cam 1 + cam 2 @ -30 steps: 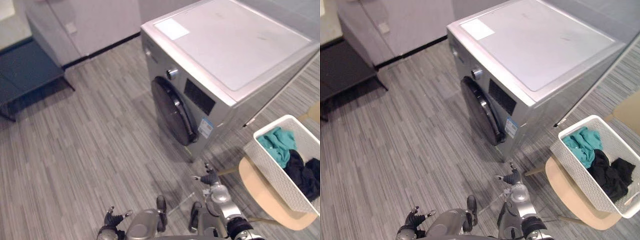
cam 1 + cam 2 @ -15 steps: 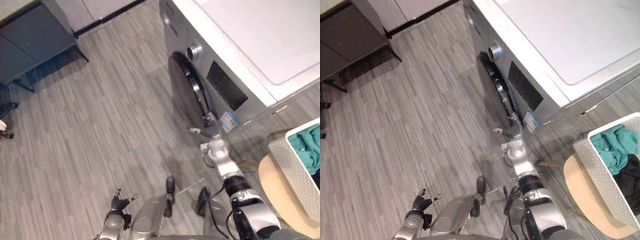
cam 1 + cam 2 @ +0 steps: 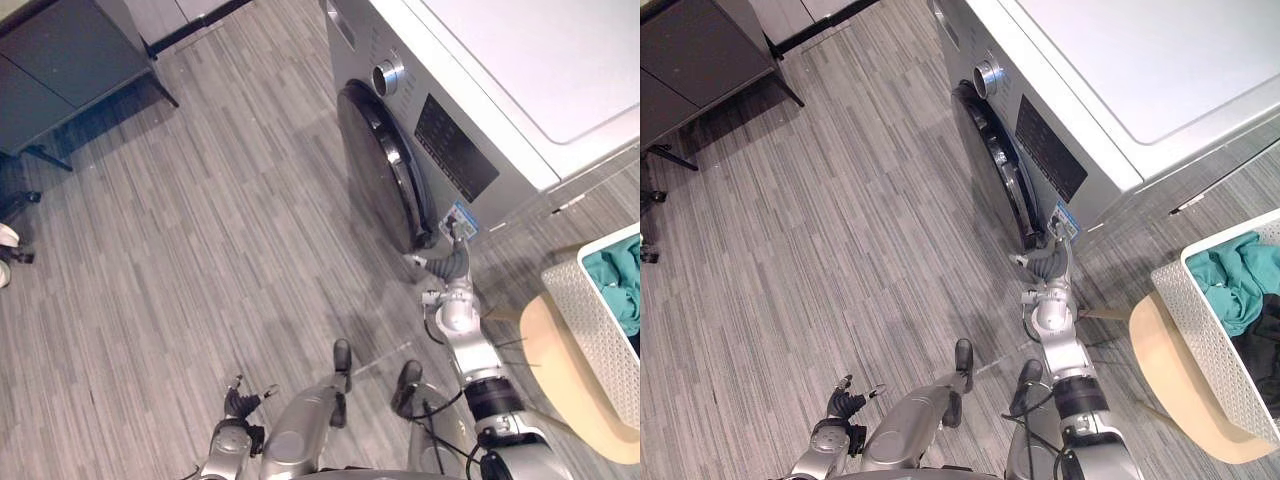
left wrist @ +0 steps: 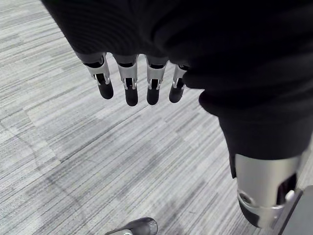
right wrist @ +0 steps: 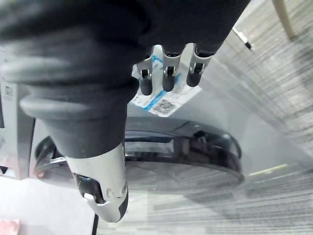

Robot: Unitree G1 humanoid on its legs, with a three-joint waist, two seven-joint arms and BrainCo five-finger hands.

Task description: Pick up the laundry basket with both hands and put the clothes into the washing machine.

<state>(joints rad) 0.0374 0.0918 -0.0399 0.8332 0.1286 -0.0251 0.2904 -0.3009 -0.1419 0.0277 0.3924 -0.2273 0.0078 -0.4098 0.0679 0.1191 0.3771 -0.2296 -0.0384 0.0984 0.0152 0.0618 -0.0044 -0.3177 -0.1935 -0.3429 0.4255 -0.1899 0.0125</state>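
Note:
The silver washing machine (image 3: 470,90) stands ahead on the right, its dark round door (image 3: 380,180) closed. My right hand (image 3: 450,262) reaches out to the machine's front, just past the door's lower edge and beside a small sticker (image 3: 458,222). In the right wrist view its fingers (image 5: 168,73) are straight and hold nothing. The white laundry basket (image 3: 1200,320) sits on a beige stool (image 3: 560,370) at the far right, holding teal clothes (image 3: 1240,280) and black clothes (image 3: 1265,350). My left hand (image 3: 238,402) hangs low over the floor, fingers (image 4: 127,83) relaxed.
A dark low cabinet (image 3: 60,70) stands at the back left against the wall. A shoe (image 3: 8,240) lies at the left edge. Grey plank floor (image 3: 200,250) stretches between the cabinet and the machine.
The camera has shifted closer to the machine. My right arm has stretched forward from near my body up to the machine's front beside the door. The left hand stays low.

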